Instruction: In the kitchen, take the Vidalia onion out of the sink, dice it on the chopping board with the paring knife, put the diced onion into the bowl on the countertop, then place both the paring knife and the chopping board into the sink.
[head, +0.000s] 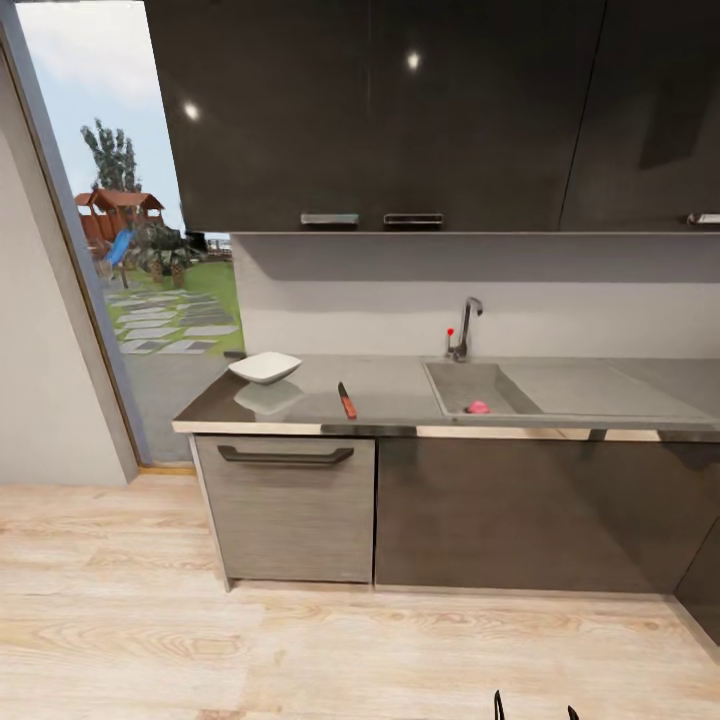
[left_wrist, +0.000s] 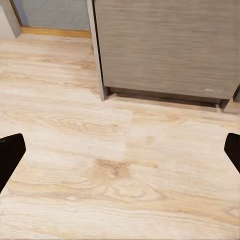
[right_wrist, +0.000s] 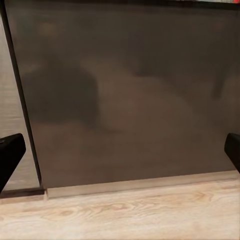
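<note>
Where wood floor (head: 300, 640) meets cabinets, countertop (head: 390, 395) — glossy grey — bears bowl (head: 265, 367).

Home kitchen w/ sink (head: 520, 392), tap (head: 465, 328), dark countertop (head: 390, 395), wall cabinets (head: 400, 110).

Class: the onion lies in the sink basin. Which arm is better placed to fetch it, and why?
Likely the right. The Vidalia onion sits in the sink, right of centre. The right gripper faces the cabinet below; the left gripper, open, faces the drawer unit further left.
</note>
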